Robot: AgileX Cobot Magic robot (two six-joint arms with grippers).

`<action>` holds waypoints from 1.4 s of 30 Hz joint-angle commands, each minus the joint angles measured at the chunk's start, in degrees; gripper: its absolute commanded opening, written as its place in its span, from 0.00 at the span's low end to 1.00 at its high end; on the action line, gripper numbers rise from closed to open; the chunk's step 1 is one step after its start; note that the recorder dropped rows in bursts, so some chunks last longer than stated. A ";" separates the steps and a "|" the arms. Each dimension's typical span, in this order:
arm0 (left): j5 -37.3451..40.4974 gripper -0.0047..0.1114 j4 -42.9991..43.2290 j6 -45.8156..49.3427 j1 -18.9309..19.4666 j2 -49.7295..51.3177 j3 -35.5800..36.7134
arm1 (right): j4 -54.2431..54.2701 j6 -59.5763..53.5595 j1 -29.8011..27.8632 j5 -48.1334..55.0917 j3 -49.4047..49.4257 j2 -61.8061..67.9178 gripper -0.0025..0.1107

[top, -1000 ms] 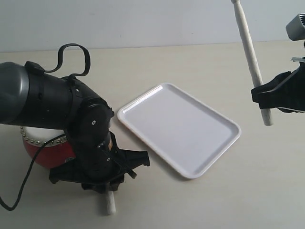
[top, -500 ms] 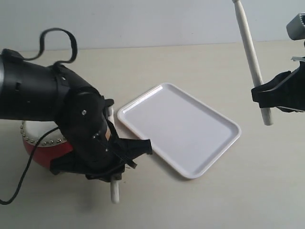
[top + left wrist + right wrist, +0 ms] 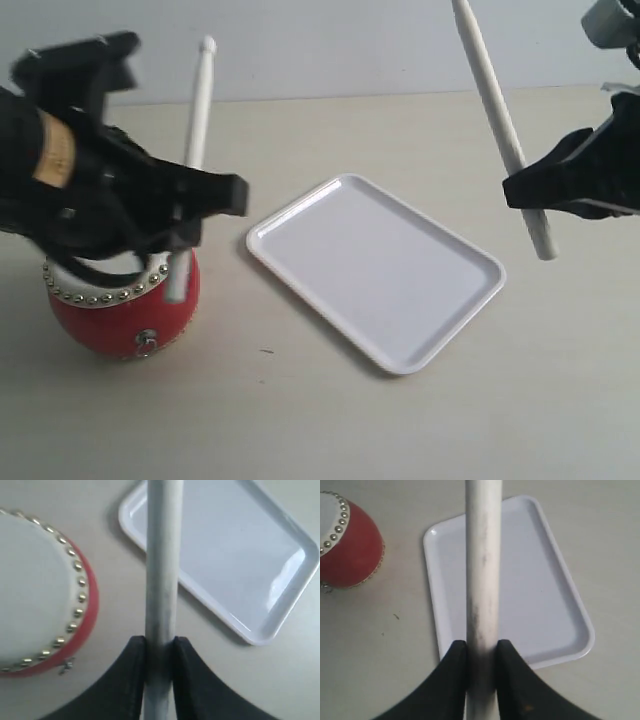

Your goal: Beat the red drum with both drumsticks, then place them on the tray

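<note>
The left gripper (image 3: 160, 650) pinches one drumstick (image 3: 199, 105) low on its shaft, nearly upright beside the right edge of the red drum (image 3: 118, 315) at near left. The right gripper (image 3: 481, 652) clamps the other drumstick (image 3: 492, 95), held high at the right with its tip leaning left. The white tray (image 3: 380, 270) lies diagonally between them. A strip of tan table (image 3: 300, 420) separates its left corner from the drum.

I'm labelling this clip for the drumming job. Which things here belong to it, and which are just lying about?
Belong to the job: red drum, left drumstick, right drumstick, tray.
Just there: table, small dark speck on it.
</note>
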 commanded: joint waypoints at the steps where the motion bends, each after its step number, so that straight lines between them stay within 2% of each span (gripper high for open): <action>1: 6.98 0.04 0.07 10.06 5.13 -15.16 6.68 | -8.50 8.96 3.35 6.51 -6.40 -0.04 0.02; 5: 14.34 0.04 -10.09 26.43 12.75 -27.84 9.31 | -12.28 13.76 7.49 15.35 -11.46 3.02 0.02; 8: 21.91 0.04 -12.11 33.57 18.49 -34.08 9.31 | -13.23 16.70 11.59 19.31 -14.89 7.59 0.02; 11: 29.86 0.04 -13.42 39.84 22.29 -35.88 9.42 | -14.03 18.93 16.92 21.06 -17.30 11.94 0.02; 14: 29.86 0.04 -18.71 45.09 24.25 -35.87 9.45 | -18.46 22.62 23.52 20.74 -19.16 15.82 0.02; 18: 29.86 0.04 -20.41 45.67 24.53 -35.87 12.00 | -23.66 26.90 30.82 20.61 -21.85 21.08 0.02; 20: 29.86 0.04 -19.18 45.44 24.53 -35.97 15.78 | -23.81 26.90 33.47 20.90 -23.04 23.24 0.02; 25: 27.60 0.04 -21.15 41.18 24.53 -40.91 21.46 | -24.16 27.49 37.75 21.10 -26.48 27.47 0.02; 32: 29.86 0.04 -19.56 39.65 24.53 -49.51 20.86 | -27.73 28.49 40.33 25.40 -35.12 34.30 0.02; 42: 29.86 0.04 -16.15 36.56 24.53 -45.32 20.86 | -28.30 28.58 40.33 28.41 -45.73 38.77 0.02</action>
